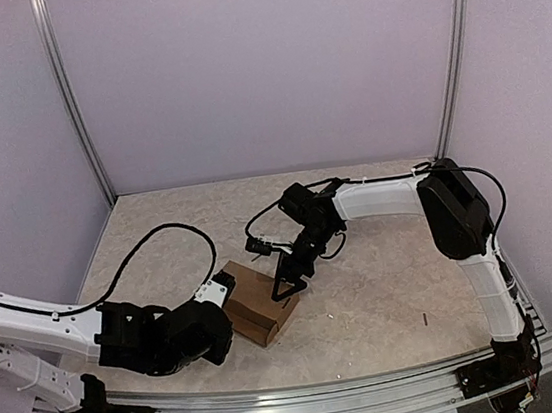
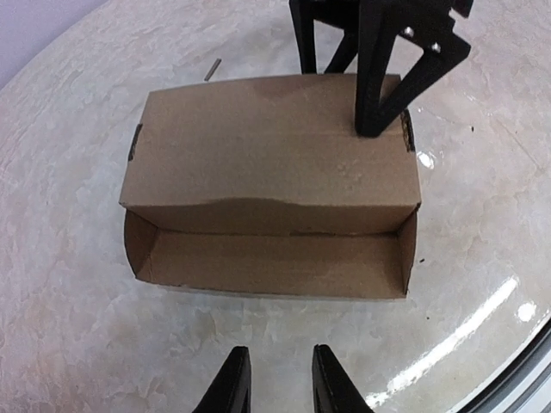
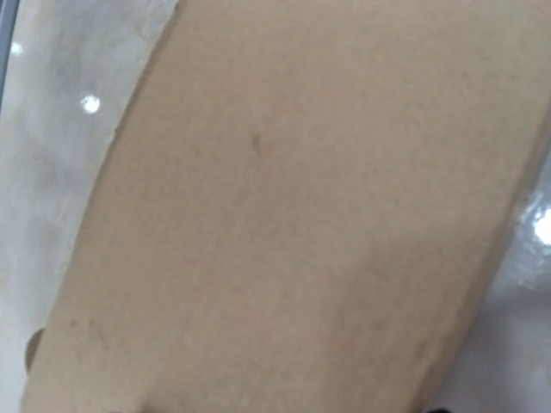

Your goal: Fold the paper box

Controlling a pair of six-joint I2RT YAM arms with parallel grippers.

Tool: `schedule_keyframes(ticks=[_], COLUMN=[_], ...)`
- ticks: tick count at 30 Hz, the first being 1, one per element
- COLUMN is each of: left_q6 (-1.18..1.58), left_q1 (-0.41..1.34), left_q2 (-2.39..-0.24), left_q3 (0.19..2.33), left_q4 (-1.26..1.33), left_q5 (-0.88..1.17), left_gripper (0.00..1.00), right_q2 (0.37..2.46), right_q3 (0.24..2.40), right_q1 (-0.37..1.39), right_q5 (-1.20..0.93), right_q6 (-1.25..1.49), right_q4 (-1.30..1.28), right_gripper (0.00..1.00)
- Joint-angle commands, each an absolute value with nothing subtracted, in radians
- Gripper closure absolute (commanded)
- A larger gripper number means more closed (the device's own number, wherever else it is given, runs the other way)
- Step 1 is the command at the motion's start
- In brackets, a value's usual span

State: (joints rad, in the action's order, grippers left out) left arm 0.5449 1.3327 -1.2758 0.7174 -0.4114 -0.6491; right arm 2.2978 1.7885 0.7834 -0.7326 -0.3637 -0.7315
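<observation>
The paper box (image 1: 255, 300) is a brown cardboard box lying on the table, its lid (image 2: 271, 146) folded down over the body. The front stays open, showing the inner floor (image 2: 267, 262). My right gripper (image 1: 286, 288) stands over the box's far right corner (image 2: 344, 103), fingers apart. One fingertip (image 2: 372, 127) rests on the lid and the other drops behind the far edge. The right wrist view is filled with blurred cardboard (image 3: 284, 224). My left gripper (image 2: 277, 379) is only slightly open and empty, just in front of the open side, not touching it.
The marbled tabletop (image 1: 366, 286) is bounded by purple walls, with a metal rail (image 1: 309, 389) along the near edge. A small stick (image 2: 213, 69) lies behind the box's left end. A small dark speck (image 1: 424, 319) lies at the right.
</observation>
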Motion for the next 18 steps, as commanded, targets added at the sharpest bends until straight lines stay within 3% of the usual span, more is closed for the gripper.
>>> schedule_keyframes(ticks=[1, 7, 13, 18], left_q6=[0.620, 0.511, 0.458, 0.436], left_q1=[1.363, 1.364, 1.359, 1.334], left_q2=[-1.336, -1.494, -1.565, -1.554], left_q3=[0.706, 0.748, 0.790, 0.782], left_q4=[-0.493, -0.420, -0.332, -0.182], left_q5=[-0.592, -0.536, -0.490, -0.412], left_gripper=[0.78, 0.84, 0.73, 0.77], right_q2=[2.318, 2.321, 2.330, 2.330], right_q3=[1.762, 1.760, 1.764, 1.767], right_q1=[0.802, 0.802, 0.802, 0.802], right_q5=[-0.653, -0.662, -0.668, -0.669], right_q6=[-0.393, -0.391, -0.390, -0.388], right_q4=[-0.785, -0.785, -0.790, -0.788], right_gripper=[0.26, 0.26, 0.26, 0.26])
